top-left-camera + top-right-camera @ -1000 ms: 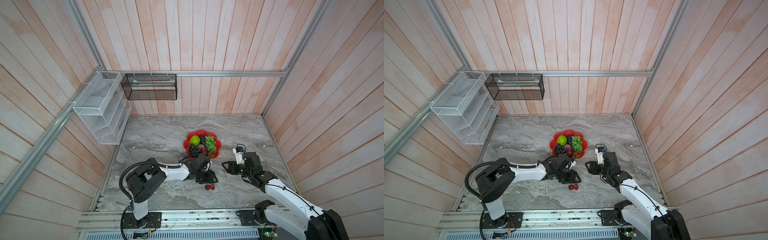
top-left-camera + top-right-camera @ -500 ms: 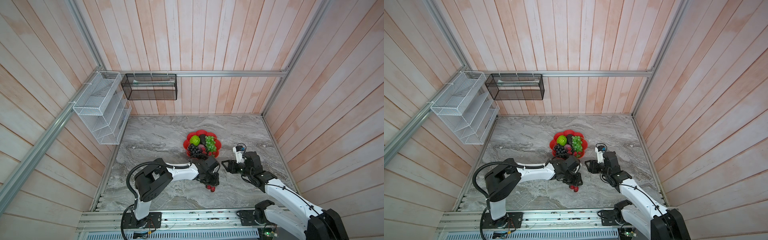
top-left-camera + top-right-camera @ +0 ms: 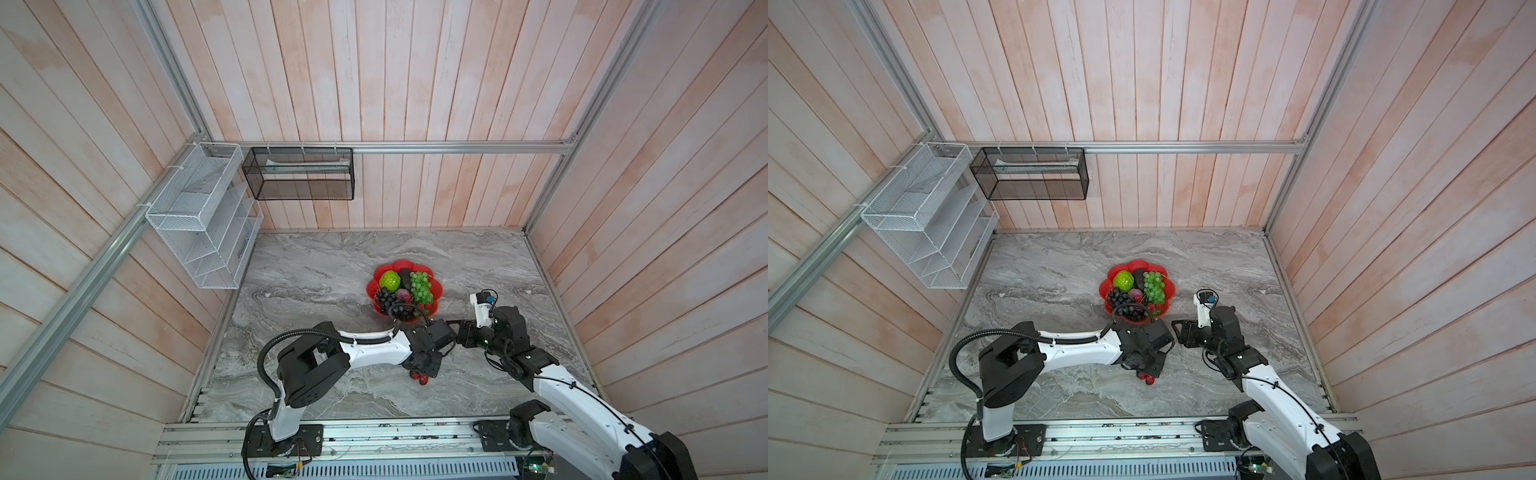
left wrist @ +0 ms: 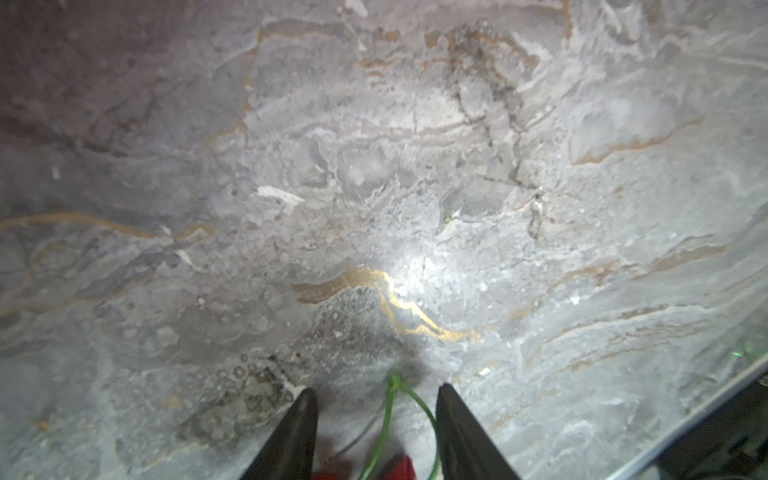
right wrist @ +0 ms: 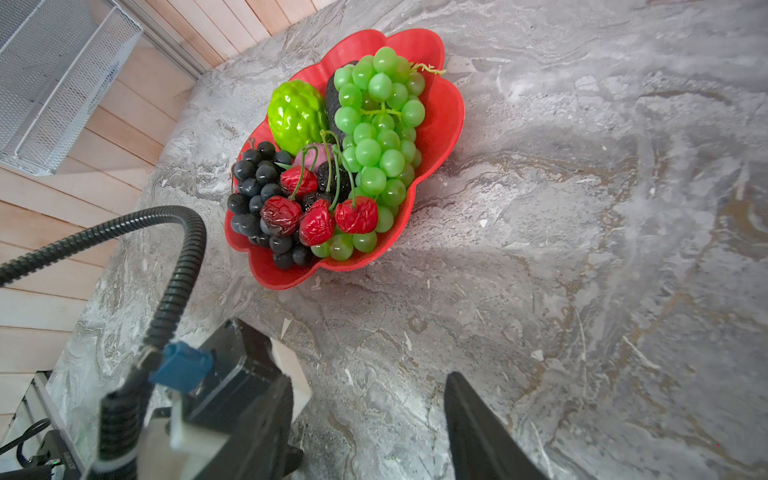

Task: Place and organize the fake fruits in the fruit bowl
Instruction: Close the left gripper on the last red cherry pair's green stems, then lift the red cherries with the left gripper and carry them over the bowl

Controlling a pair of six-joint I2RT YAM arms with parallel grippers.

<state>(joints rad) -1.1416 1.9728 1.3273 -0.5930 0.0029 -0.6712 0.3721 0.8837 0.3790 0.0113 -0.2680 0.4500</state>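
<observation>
Red plastic stemmed cherries (image 4: 401, 467) lie on the grey marble surface (image 4: 374, 166) between the left hand's (image 4: 377, 388) parted fingers (image 4: 291, 436); close low on the green stems (image 4: 384, 415). Right hand (image 5: 370, 382) hangs parted, empty.

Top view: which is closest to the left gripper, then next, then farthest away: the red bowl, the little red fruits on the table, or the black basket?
1. The little red fruits: on the table, right by the left gripper.
2. The red bowl: farther back, in the middle of the table.
3. The black basket: hanging on the back wall, off to the left.
</observation>
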